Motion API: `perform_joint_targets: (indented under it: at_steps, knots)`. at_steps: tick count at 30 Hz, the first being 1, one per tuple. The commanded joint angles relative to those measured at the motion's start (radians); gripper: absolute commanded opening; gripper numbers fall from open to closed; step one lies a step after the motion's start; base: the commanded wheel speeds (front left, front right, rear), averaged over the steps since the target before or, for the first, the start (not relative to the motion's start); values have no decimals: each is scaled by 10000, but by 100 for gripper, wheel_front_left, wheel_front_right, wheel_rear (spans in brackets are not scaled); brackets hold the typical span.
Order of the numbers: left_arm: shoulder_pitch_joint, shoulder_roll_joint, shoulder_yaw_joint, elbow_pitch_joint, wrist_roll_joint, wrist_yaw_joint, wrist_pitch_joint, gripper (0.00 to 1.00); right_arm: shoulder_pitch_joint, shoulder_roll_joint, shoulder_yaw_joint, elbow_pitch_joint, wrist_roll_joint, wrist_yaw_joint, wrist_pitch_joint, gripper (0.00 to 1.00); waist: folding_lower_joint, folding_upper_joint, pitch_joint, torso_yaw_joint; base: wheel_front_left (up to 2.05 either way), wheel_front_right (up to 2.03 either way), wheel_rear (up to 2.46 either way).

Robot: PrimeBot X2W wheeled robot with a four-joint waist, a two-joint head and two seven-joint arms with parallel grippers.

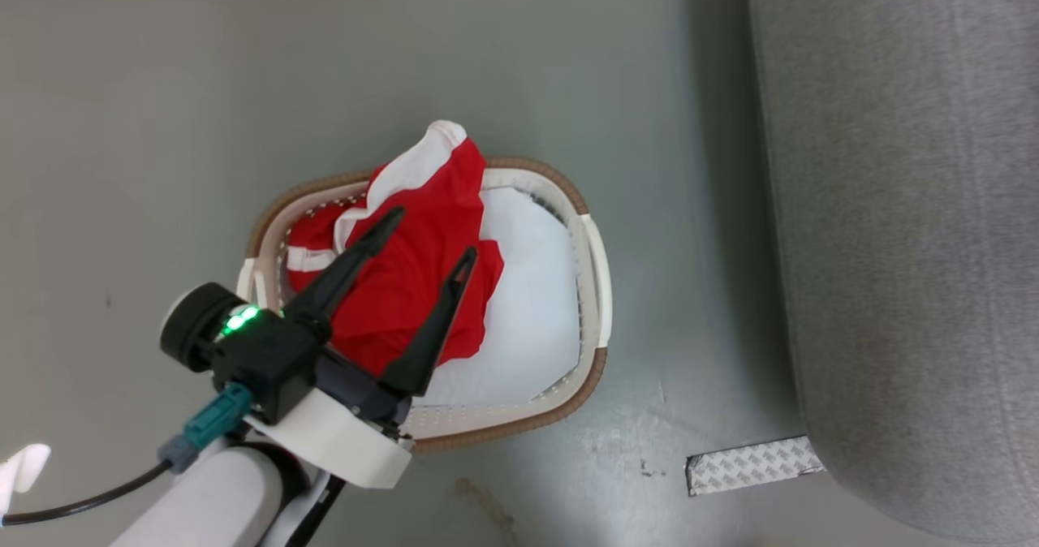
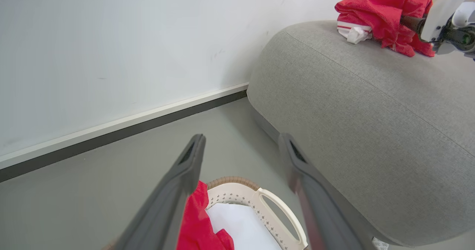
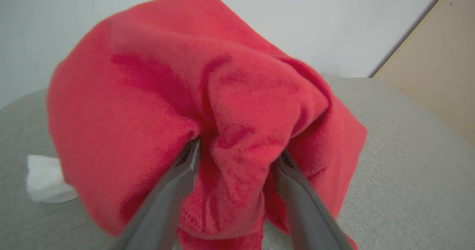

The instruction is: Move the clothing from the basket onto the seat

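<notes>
Now R pincer (image 3: 237,151) gapes wide, clothing (image 3: 148,75) bunched inside it on seat (image 3: 400,161); L pincer (image 1: 434,232) open.

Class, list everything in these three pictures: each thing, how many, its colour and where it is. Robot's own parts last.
Sofa: one, grey, right of the head view.
Basket: one, cream with brown rim, left of the sofa.
First garment: one, red with white trim, in the basket.
Second garment: one, red with white trim, on the sofa.
Sheet: one, white, flat in the basket.
Tape patch: one, grey, on the floor by the sofa.
Left end effector: one, black, open above the first garment.
Right end effector: one, dark grey, open, amid the second garment.
</notes>
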Motion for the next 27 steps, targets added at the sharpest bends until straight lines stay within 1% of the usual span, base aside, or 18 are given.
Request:
perform_joint_targets:
  at_steps: [1, 5, 7, 10, 12, 14, 19, 23, 27]
  knots:
    - [138, 88, 98, 35, -208, 60, -104, 100, -24, 107, 6, 116, -155, -25, -196, 100, -1, 1, -292, -193, 0, 0, 0]
    - [355, 31, 239, 284, -405, 176, -284, 100, 545, 248, 356, 324, -378, -25, -665, 100, -1, 1, -972, -455, 0, 0, 0]
    - [511, -20, 322, 468, -529, 228, -470, 100, 890, 277, 661, 154, -419, -25, -903, 100, -1, 1, -1361, -526, 0, 0, 0]
    - [842, -115, 482, 850, -821, 327, -776, 100, 1634, 510, 1157, -394, -36, -25, -1135, 100, -1, 1, -1950, -572, 0, 0, 0]
    - [1124, -243, 622, 1190, -990, 390, -989, 100, 2330, 579, 1620, -893, 272, -25, -1197, 100, -1, 1, -2430, -536, 0, 0, 0]
    - [1373, -292, 793, 1512, -1113, 469, -1212, 100, 3060, 756, 2278, -1808, 728, -25, -1198, 100, -1, 1, -2882, -461, 0, 0, 0]
    - [2275, -602, 1500, 2218, -1451, 706, -1509, 100, 5579, 1150, 3819, -4104, 2156, -25, -1198, 100, -1, 1, -4046, -155, 0, 0, 0]
    - [3079, -958, 2447, 2314, -1157, 792, -1538, 100, 7440, 1302, 4929, -5377, 2959, -25, -1199, 100, -1, 1, -4853, 153, 0, 0, 0]
    - [4105, -1473, 3536, 2229, -572, 648, -1532, 100, 8901, 1323, 5792, -6055, 3256, -25, -1200, 100, -1, 1, -5631, 477, 0, 0, 0]
